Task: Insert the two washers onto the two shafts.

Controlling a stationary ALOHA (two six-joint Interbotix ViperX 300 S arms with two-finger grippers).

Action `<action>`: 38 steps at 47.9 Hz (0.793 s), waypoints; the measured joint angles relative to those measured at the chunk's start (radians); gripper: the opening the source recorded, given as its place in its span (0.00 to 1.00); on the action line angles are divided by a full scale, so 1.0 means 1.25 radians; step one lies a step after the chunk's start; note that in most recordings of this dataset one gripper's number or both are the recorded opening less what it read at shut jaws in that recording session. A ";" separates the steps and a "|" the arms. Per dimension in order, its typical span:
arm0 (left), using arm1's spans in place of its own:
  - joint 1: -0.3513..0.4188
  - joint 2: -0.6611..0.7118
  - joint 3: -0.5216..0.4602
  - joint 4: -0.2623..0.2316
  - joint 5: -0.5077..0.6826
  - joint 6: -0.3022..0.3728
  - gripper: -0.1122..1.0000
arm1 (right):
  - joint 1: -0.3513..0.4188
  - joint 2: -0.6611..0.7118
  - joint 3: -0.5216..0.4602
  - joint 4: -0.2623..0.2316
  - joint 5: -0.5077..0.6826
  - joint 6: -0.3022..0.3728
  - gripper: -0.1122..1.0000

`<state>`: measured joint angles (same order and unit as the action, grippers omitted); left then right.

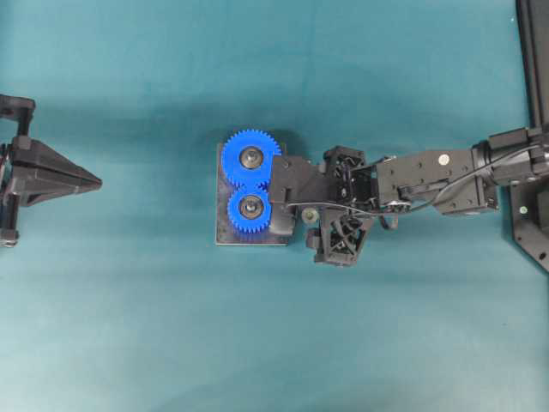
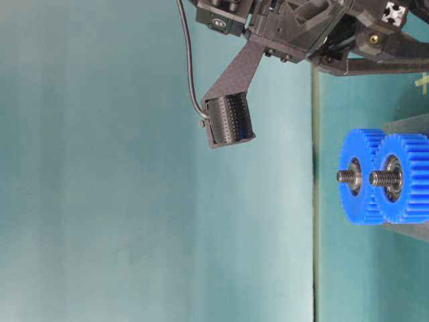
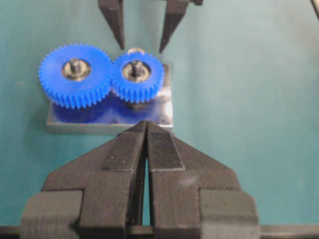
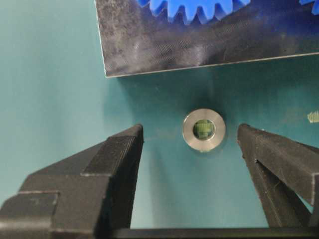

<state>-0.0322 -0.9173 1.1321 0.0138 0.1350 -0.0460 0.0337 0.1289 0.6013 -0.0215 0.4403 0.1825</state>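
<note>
The washer [image 4: 204, 130], a small silver ring, lies flat on the teal table just off the edge of the metal base plate [image 4: 149, 50]. My right gripper [image 4: 190, 130] hovers above it, open, one finger on either side and neither touching. From overhead the washer [image 1: 309, 216] shows between the right gripper's [image 1: 304, 223] fingers. Two blue gears [image 1: 251, 159] [image 1: 250, 211] sit on the plate, each with a threaded shaft [image 2: 345, 176] [image 2: 377, 178] sticking up through it. My left gripper [image 1: 94, 182] rests far left, shut and empty, seen again as the left gripper [image 3: 147, 124].
The base plate [image 1: 225, 236] stands mid-table with open teal surface all round it. A black frame [image 1: 533, 51] runs along the right edge. The right arm [image 1: 437, 176] reaches in from the right.
</note>
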 measured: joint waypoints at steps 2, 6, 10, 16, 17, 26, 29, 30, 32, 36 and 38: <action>0.000 0.000 0.000 0.000 0.000 0.000 0.11 | -0.002 0.001 0.000 0.000 -0.001 0.000 0.81; 0.000 0.000 0.000 0.000 0.000 0.000 0.11 | -0.010 0.007 0.001 0.000 -0.005 0.000 0.81; 0.000 0.000 0.000 0.000 0.000 0.000 0.11 | -0.013 0.013 0.001 0.000 -0.010 0.000 0.81; 0.000 0.000 0.000 0.000 0.000 0.000 0.11 | -0.012 0.023 0.001 0.000 -0.011 0.000 0.81; 0.000 0.000 0.000 0.000 0.000 0.000 0.11 | -0.012 0.025 0.001 0.000 -0.011 0.000 0.81; 0.000 0.000 0.000 0.000 0.000 0.000 0.11 | -0.012 0.029 0.001 -0.001 -0.012 0.000 0.81; 0.000 0.000 0.000 0.000 0.000 0.000 0.11 | -0.012 0.032 0.001 -0.001 -0.011 0.000 0.80; 0.000 0.000 0.000 0.000 0.000 0.000 0.11 | -0.012 0.032 0.001 0.000 -0.012 0.000 0.80; 0.000 0.001 0.000 0.000 0.000 0.000 0.11 | -0.013 0.033 0.000 -0.001 -0.012 0.000 0.79; 0.000 0.000 0.000 0.000 0.000 0.000 0.11 | -0.013 0.036 0.000 -0.002 -0.011 0.000 0.74; 0.000 0.000 0.000 0.000 0.000 0.000 0.11 | -0.013 0.038 -0.001 -0.001 -0.010 0.000 0.70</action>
<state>-0.0322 -0.9173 1.1321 0.0138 0.1350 -0.0460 0.0169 0.1764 0.5998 -0.0230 0.4280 0.1825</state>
